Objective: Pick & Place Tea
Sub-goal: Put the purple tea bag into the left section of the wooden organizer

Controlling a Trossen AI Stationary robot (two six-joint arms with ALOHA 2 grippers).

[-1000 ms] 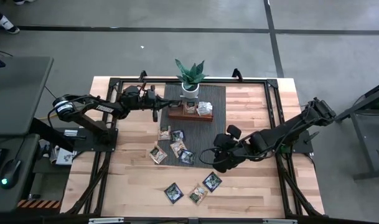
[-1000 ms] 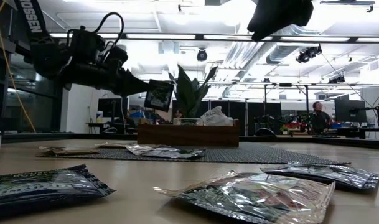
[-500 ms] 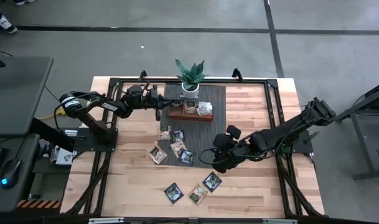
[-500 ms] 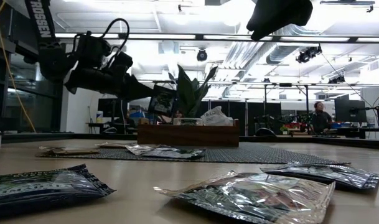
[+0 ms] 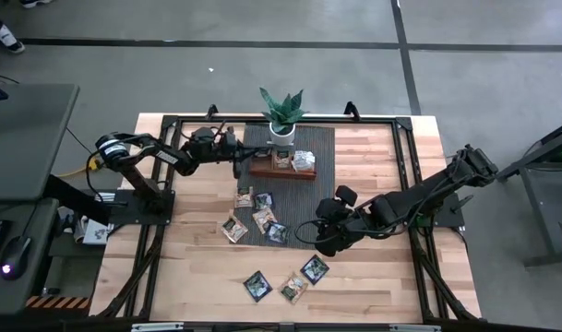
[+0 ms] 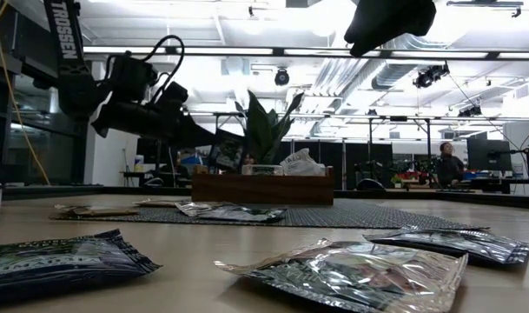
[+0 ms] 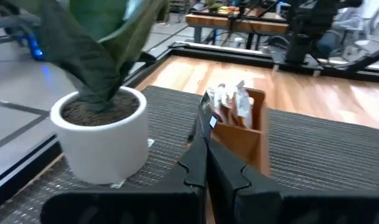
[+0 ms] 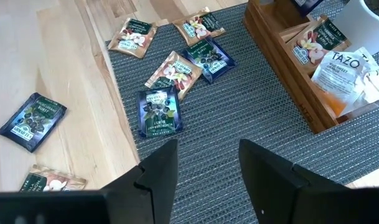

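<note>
Tea sachet (image 6: 225, 149) seemingly pinched above tray (image 6: 262, 187).

Around your station: a grey concrete floor (image 5: 262, 65) crossed by dark taped lines (image 5: 216, 43). Beyond it — an open workshop with long ceiling strip lights (image 6: 247, 50), exposed ductwork (image 6: 333, 74), dark-framed benches (image 6: 420, 178) and a person (image 6: 444, 163) standing at the far side.

"TAZO" is printed on an orange-and-white tea sachet (image 8: 341, 70) standing in the end compartment of the wooden tray (image 8: 282, 62) in the right wrist view. The letters "TROSSEN" run along the left arm's upright link (image 6: 66, 33) in the low view. The print on the other sachets is too small to read.
</note>
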